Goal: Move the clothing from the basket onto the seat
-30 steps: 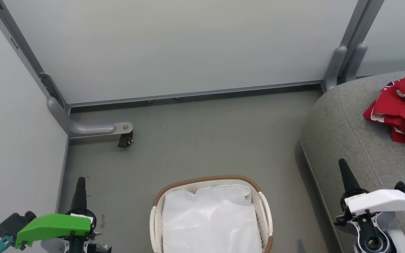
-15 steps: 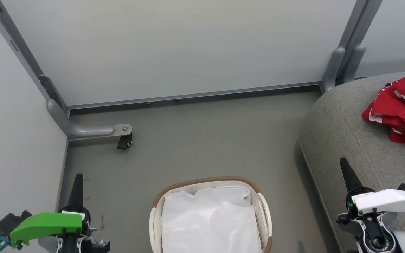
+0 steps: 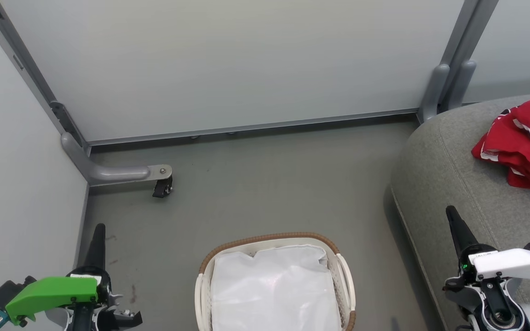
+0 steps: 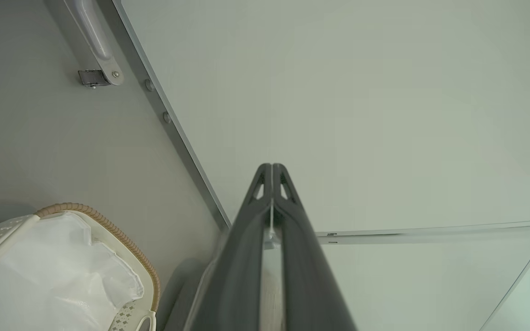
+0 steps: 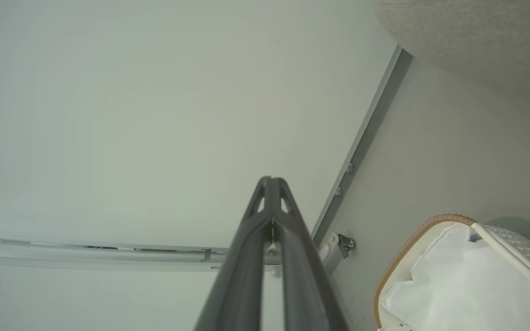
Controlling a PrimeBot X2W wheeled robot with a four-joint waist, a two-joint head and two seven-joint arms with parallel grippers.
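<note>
Red clothing [image 3: 520, 147] lies bunched on grey seat [image 3: 444, 184], far right. Basket [image 3: 269, 238], near centre on floor [image 3: 269, 184], holds white liner [image 3: 274, 289]. L gripper [image 3: 99, 227] near left & R gripper [image 3: 451, 210] near right: fingers pressed together, empty.

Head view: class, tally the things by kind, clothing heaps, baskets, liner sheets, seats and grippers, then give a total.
clothing, red heap: 1
basket, cream: 1
liner sheet, white: 1
seat, grey: 1
grippers, left gripper and right gripper: 2
Total: 6
</note>
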